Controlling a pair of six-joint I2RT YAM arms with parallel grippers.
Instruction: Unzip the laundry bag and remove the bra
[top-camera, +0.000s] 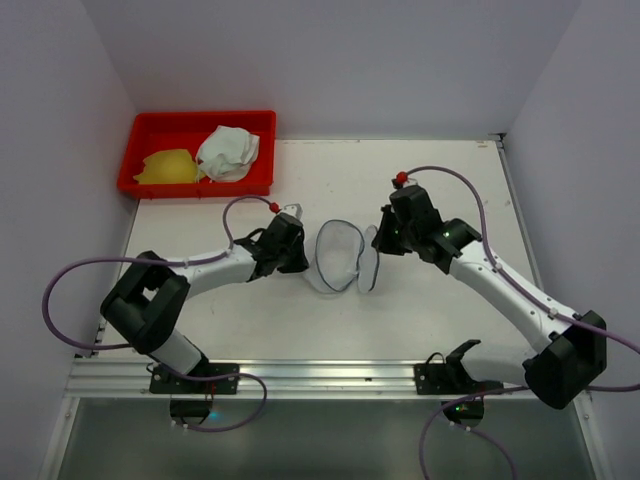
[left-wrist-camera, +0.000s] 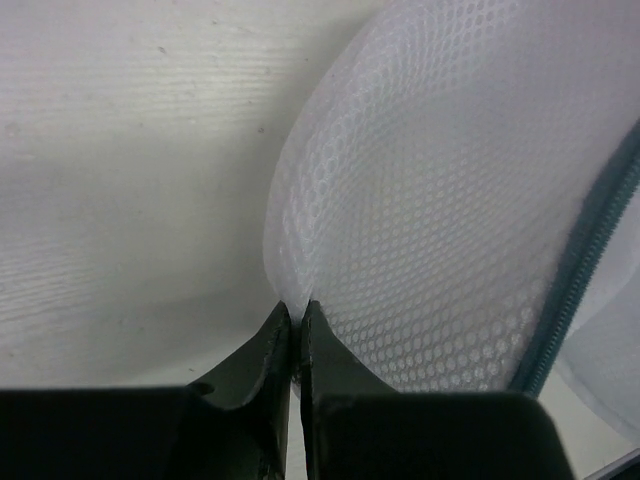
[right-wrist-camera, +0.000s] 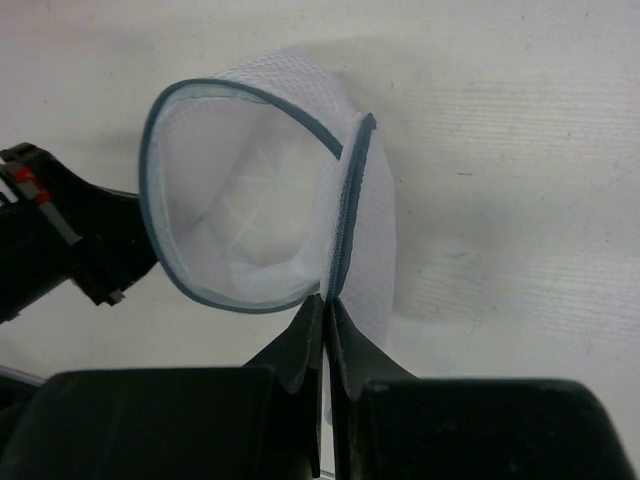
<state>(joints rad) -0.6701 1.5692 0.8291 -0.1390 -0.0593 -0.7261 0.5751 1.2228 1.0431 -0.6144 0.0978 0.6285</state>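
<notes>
The laundry bag (top-camera: 340, 255) lies at mid-table, a white mesh pouch with a dark zipper band, unzipped and spread open like a clamshell. My left gripper (top-camera: 304, 263) is shut on the mesh of its left edge; in the left wrist view the gripper (left-wrist-camera: 297, 315) pinches a fold of the bag (left-wrist-camera: 440, 200). My right gripper (top-camera: 377, 246) is shut on the zipper rim of the right flap; in the right wrist view the gripper (right-wrist-camera: 326, 300) clamps the bag (right-wrist-camera: 240, 200) at its zipper band (right-wrist-camera: 345, 220). Inside I see only pale white folds. No bra shows clearly.
A red tray (top-camera: 200, 190) stands at the back left, holding a yellow cloth item (top-camera: 170, 167) and a crumpled white one (top-camera: 228, 152). White walls close in the table on three sides. The left arm's black wrist (right-wrist-camera: 60, 240) shows beside the bag.
</notes>
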